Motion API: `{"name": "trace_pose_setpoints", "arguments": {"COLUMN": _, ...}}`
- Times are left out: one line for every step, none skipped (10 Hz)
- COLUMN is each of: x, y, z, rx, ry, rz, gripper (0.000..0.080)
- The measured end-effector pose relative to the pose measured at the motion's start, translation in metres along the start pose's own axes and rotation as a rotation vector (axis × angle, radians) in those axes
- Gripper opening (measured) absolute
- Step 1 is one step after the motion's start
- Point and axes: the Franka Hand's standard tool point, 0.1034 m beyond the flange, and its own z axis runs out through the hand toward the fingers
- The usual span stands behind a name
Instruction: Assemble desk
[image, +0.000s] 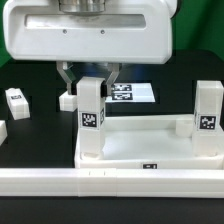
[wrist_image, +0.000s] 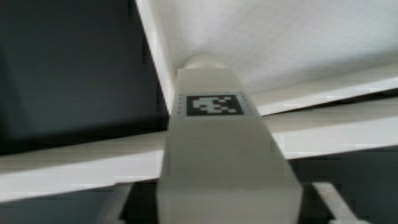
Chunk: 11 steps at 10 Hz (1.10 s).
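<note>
The white tray-like tabletop (image: 150, 150) lies at the front. One white tagged leg (image: 92, 118) stands upright in its corner on the exterior view's left. A second leg (image: 207, 110) stands upright in the corner on the right. My gripper (image: 90, 75) hangs over the top of the first leg, closed on it, with a finger on each side of it. In the wrist view that leg (wrist_image: 217, 130) fills the middle between my fingers (wrist_image: 331, 197), above the tabletop's rim (wrist_image: 89, 160).
The marker board (image: 132, 93) lies behind the tabletop. A small white block with dark marks (image: 17, 100) sits at the left, another small white piece (image: 68, 100) beside the gripper. A long white bar (image: 100, 185) runs along the front edge.
</note>
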Motion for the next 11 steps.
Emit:
{"name": "trace_pose_setpoints", "arguments": {"x": 0.0000, "y": 0.0010, "z": -0.0001, "rx": -0.001, "ry": 0.002, "rz": 0.106, "gripper": 0.0291}}
{"name": "trace_pose_setpoints", "arguments": {"x": 0.0017, "y": 0.0026, "z": 0.0002, "rx": 0.009, "ry": 0.012, "rz": 0.223, "gripper": 0.0291}}
{"name": "trace_pose_setpoints", "arguments": {"x": 0.0040, "y": 0.0029, "z": 0.0005, "rx": 0.022, "ry": 0.033, "rz": 0.329, "gripper": 0.0291}}
{"name": "trace_pose_setpoints", "arguments": {"x": 0.0048, "y": 0.0030, "z": 0.0006, "rx": 0.026, "ry": 0.038, "rz": 0.385, "gripper": 0.0291}}
{"name": "trace_pose_setpoints", "arguments": {"x": 0.0048, "y": 0.0032, "z": 0.0006, "rx": 0.027, "ry": 0.038, "rz": 0.422, "gripper": 0.0291}}
{"name": "trace_pose_setpoints", "arguments": {"x": 0.0049, "y": 0.0039, "z": 0.0006, "rx": 0.027, "ry": 0.037, "rz": 0.464, "gripper": 0.0296}}
{"name": "trace_pose_setpoints", "arguments": {"x": 0.0045, "y": 0.0035, "z": 0.0012, "rx": 0.026, "ry": 0.037, "rz": 0.444, "gripper": 0.0296}}
{"name": "trace_pose_setpoints", "arguments": {"x": 0.0044, "y": 0.0033, "z": 0.0013, "rx": 0.026, "ry": 0.037, "rz": 0.435, "gripper": 0.0526}}
{"name": "trace_pose_setpoints", "arguments": {"x": 0.0034, "y": 0.0021, "z": 0.0015, "rx": 0.023, "ry": 0.035, "rz": 0.369, "gripper": 0.0526}}
{"name": "trace_pose_setpoints", "arguments": {"x": 0.0020, "y": -0.0010, "z": 0.0015, "rx": 0.022, "ry": 0.032, "rz": 0.318, "gripper": 0.0615}}
{"name": "trace_pose_setpoints", "arguments": {"x": 0.0014, "y": -0.0029, "z": 0.0015, "rx": 0.021, "ry": 0.032, "rz": 0.252, "gripper": 0.0641}}
